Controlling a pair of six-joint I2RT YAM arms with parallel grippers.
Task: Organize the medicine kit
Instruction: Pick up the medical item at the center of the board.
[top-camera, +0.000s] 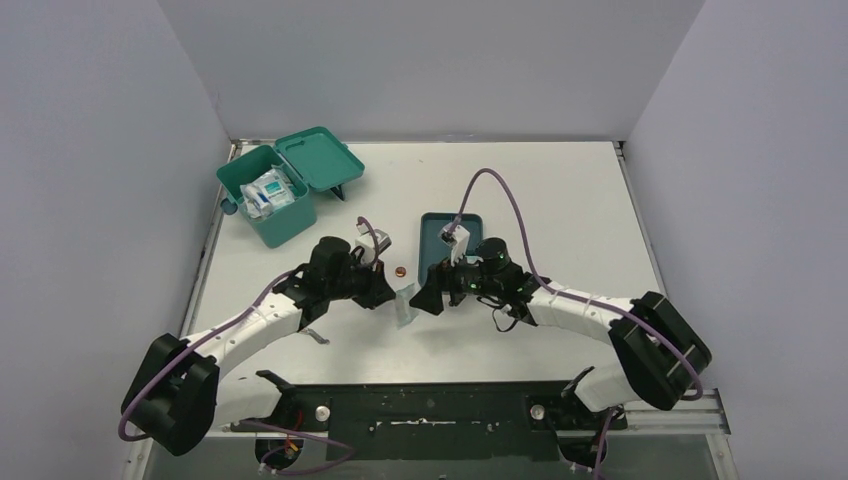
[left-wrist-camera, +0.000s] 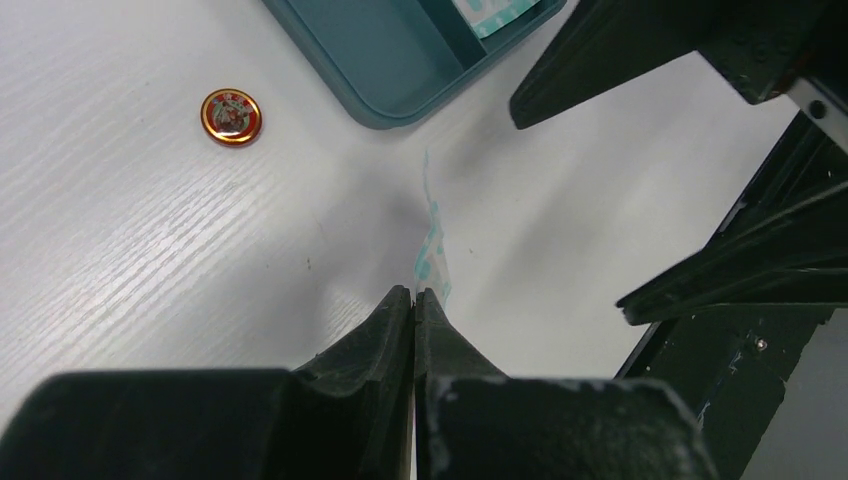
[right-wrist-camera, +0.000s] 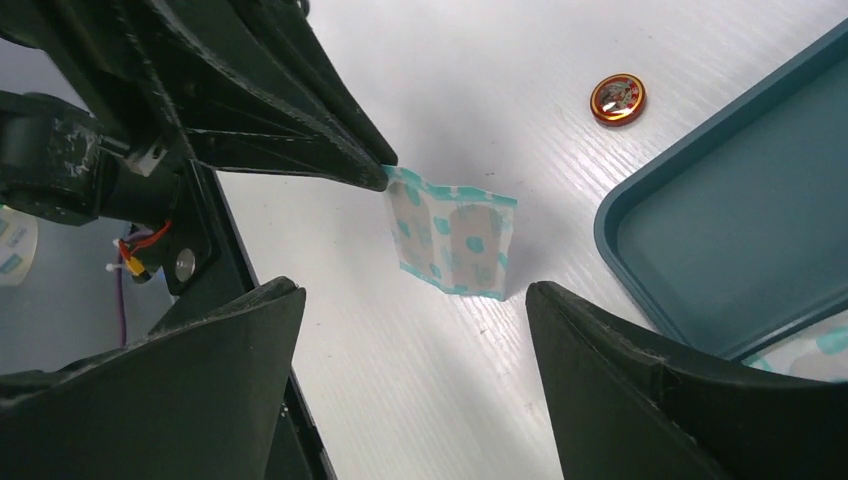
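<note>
The medicine kit (top-camera: 283, 222), a teal-green box, stands at the far left with its lid (top-camera: 320, 160) swung open and white packets (top-camera: 265, 192) inside. My left gripper (left-wrist-camera: 414, 292) is shut on the edge of a thin plaster packet (right-wrist-camera: 452, 235) with teal spots, which hangs just above the table. In the top view the packet (top-camera: 403, 305) sits between the two grippers. My right gripper (right-wrist-camera: 415, 290) is open and faces the packet, its fingers apart on either side and short of it, nothing between them.
A darker blue-teal tray (top-camera: 437, 222) lies behind the right gripper, with another spotted packet (right-wrist-camera: 800, 355) in it. A small round red tin (top-camera: 400, 271) rests on the table between the tray and the left arm. Grey walls enclose the table.
</note>
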